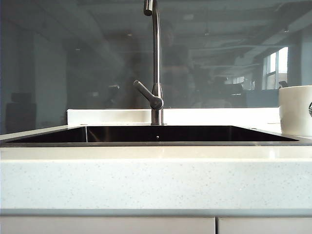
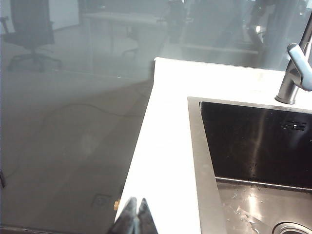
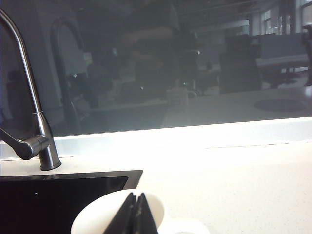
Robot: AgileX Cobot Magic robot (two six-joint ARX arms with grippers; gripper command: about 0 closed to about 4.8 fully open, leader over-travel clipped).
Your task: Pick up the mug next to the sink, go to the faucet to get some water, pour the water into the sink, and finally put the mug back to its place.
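The white mug stands upright on the counter to the right of the sink, its black logo cut off by the frame's edge. The steel faucet rises behind the sink's middle, with its lever angled left. A little water is in view on the sink's floor. In the right wrist view my right gripper is shut, its joined tips hanging over the open mouth of the mug with nothing between them. My left gripper is shut and empty above the pale counter, beside the sink's left rim. Neither gripper shows in the exterior view.
A dark glass wall runs right behind the counter's low white backsplash. The faucet stands to the left of the mug, past the sink's corner. The counter's left end drops off to the floor. Pale counter stretches beyond the mug.
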